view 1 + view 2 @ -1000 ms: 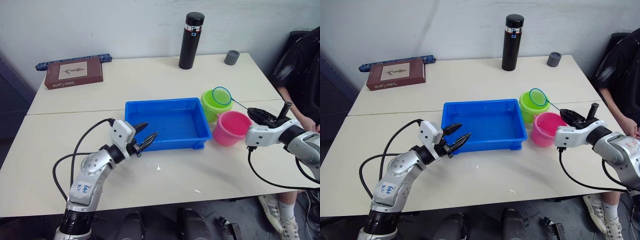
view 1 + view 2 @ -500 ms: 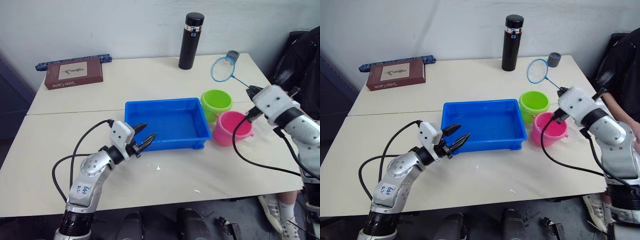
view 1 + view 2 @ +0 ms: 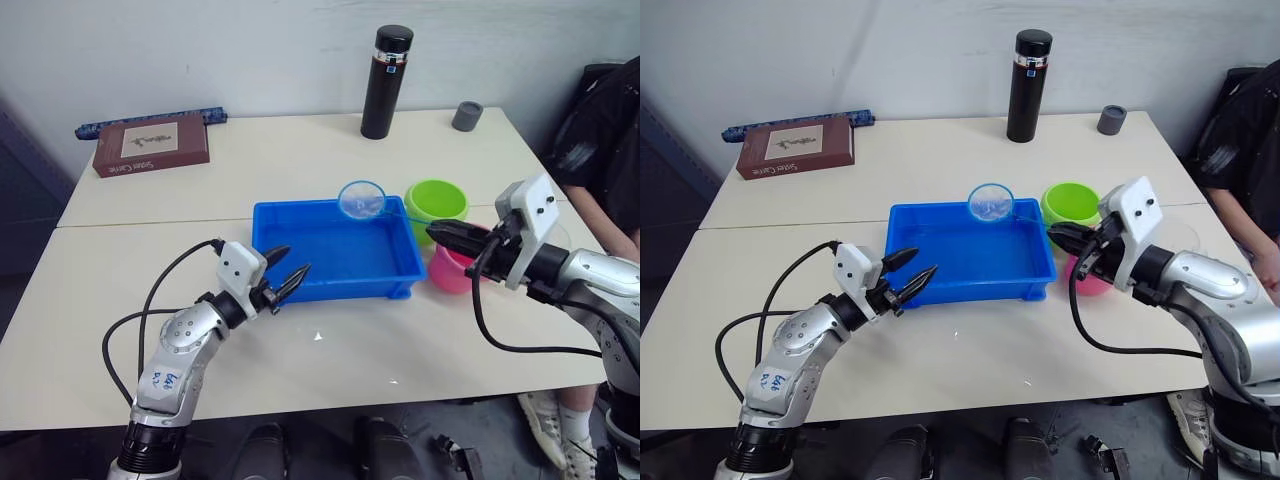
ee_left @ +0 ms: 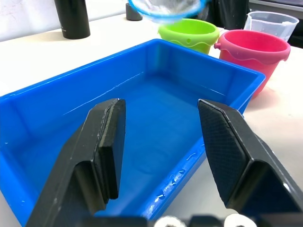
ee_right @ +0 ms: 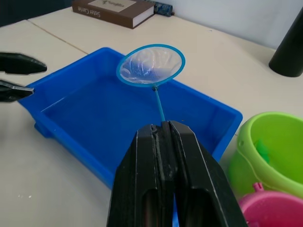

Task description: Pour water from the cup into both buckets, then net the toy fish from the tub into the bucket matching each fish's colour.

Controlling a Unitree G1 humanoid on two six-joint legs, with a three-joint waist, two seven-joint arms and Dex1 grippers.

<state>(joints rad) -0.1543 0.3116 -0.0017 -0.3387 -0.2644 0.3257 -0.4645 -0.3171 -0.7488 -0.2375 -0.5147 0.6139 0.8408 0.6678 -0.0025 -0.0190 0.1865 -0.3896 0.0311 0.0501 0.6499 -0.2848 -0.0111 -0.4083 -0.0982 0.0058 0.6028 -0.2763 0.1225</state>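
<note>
Blue plastic tub [image 3: 335, 250] serves as the landmark, lying mid-bench [image 3: 300, 150] with shallow water inside. Left pincer [image 3: 285, 280] rests at the tub's near-left corner, its fingers spread apart and holding nothing. Above the tub's far edge hangs the small blue-rimmed net [image 5: 150, 65], its thin handle clamped between the closed fingers of the right pincer [image 3: 440, 233]. Beyond the tub's right end stand the lime green bucket [image 3: 436, 203] and, nearer, the pink bucket [image 4: 253, 49]; the clear cup [image 4: 271, 23] sits to the right of the pink one. No fish can be made out in the tub. Judgement: to net well, lower the hoop flat into the water, sweep slowly along the floor, and lift level.
</note>
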